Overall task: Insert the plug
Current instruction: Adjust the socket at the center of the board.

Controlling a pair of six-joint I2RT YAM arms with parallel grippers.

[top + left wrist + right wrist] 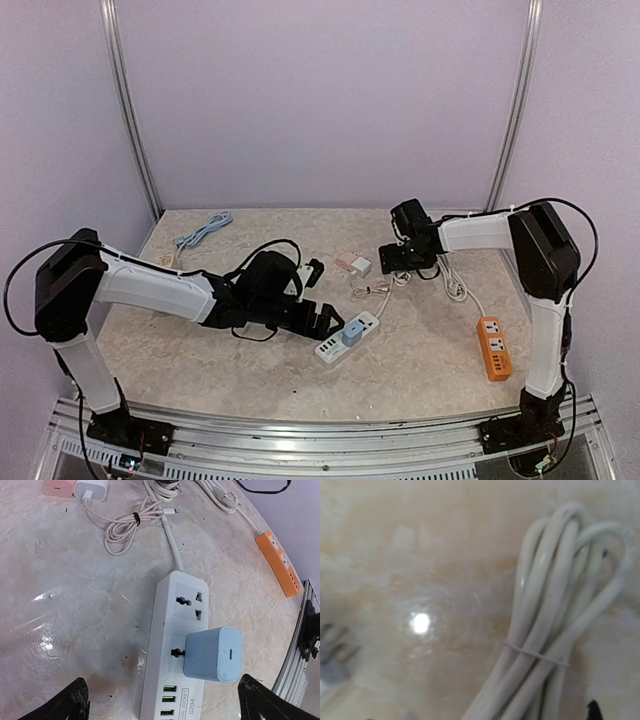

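A blue charger plug (212, 654) stands in the lower socket of the white power strip (172, 610), leaning a little, with one open hole showing beside it. My left gripper (167, 706) hangs over the strip's USB end, open, its black fingertips (75, 700) wide apart and touching nothing. From above, the blue plug (353, 333) sits on the strip (333, 347) just right of the left gripper (325, 318). My right gripper (403, 258) is low over a tied bundle of white cable (555, 630). Only one dark fingertip (592, 710) shows at the edge, so the jaws stand apart.
An orange power strip (493, 347) lies at the right, its white cord (455, 280) running back toward the right gripper. A pink charger (345, 262) and a white charger (361, 266) with a coiled cord (125, 530) lie mid-table. A blue-grey cable (203, 230) lies far left. Grey plug prongs (332, 655) show blurred.
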